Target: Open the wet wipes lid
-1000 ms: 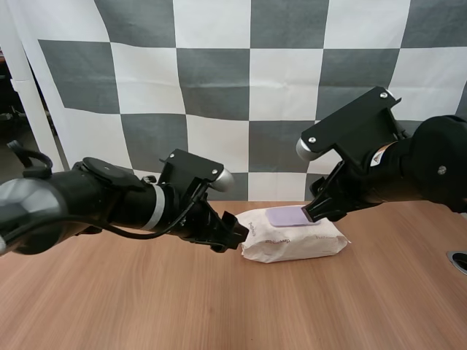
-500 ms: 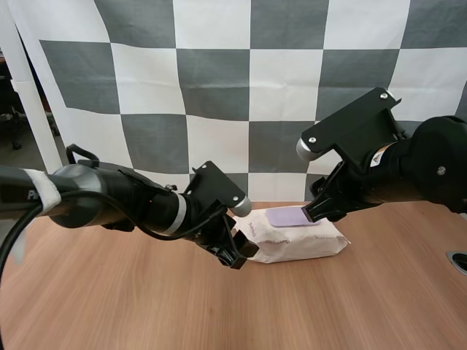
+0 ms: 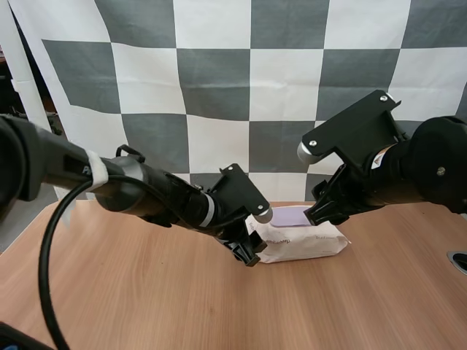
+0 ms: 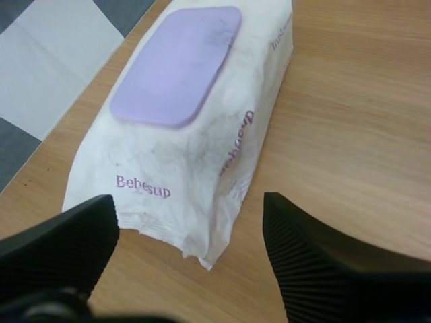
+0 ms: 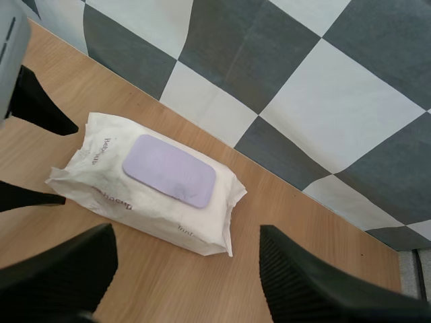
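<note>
Lilac lid [image 3: 287, 215], high view: closed flat on the white pack of wet wipes [image 3: 303, 242], lying on the wooden surface [image 3: 146, 306] between both arms; left jaws low at its left end, right jaws near the lid's right edge.
Left wrist view: left jaws spread wide, pack's [image 4: 202, 161] crimped end just between the tips, no contact seen; likely placed to steady the pack.
Right wrist view: right jaws spread, held above pack [image 5: 101, 176] and lid [image 5: 168, 170]; probably lining up on the lid's edge to lift it.
</note>
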Robot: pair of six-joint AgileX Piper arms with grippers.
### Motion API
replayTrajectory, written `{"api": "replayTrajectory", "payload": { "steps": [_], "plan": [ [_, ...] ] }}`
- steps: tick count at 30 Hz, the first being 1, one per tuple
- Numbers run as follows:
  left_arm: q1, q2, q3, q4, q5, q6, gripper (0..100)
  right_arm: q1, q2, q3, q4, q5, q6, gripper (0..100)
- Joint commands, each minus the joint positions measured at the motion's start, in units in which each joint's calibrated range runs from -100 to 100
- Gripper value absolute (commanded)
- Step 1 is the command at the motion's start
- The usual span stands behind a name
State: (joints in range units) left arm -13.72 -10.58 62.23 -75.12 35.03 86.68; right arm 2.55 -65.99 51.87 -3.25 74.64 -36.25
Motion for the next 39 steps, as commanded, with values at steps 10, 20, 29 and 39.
{"api": "replayTrajectory", "payload": {
  "steps": [10, 20, 29, 39],
  "plan": [
    [-0.03, 5.4, -1.9, -7.0, 3.4, 4.6, 100, 0.0, 0.0, 0.0, -0.1, -0.1, 0.1, 100],
    [-0.12, 11.8, -4.3, -12.5, 0.9, 6.7, 100, 0.0, 0.0, 0.0, -0.1, -0.1, 0.1, 100],
    [-0.12, 17.5, -7.2, -14.4, 1.2, 6.7, 100, 0.0, 0.0, 0.0, -0.1, -0.1, 0.1, 100],
    [-0.12, 21.9, -9.7, -15.1, 5.3, 6.7, 100, 0.0, 1.4, 0.0, -0.1, -0.1, 0.1, 100]
  ]
}}
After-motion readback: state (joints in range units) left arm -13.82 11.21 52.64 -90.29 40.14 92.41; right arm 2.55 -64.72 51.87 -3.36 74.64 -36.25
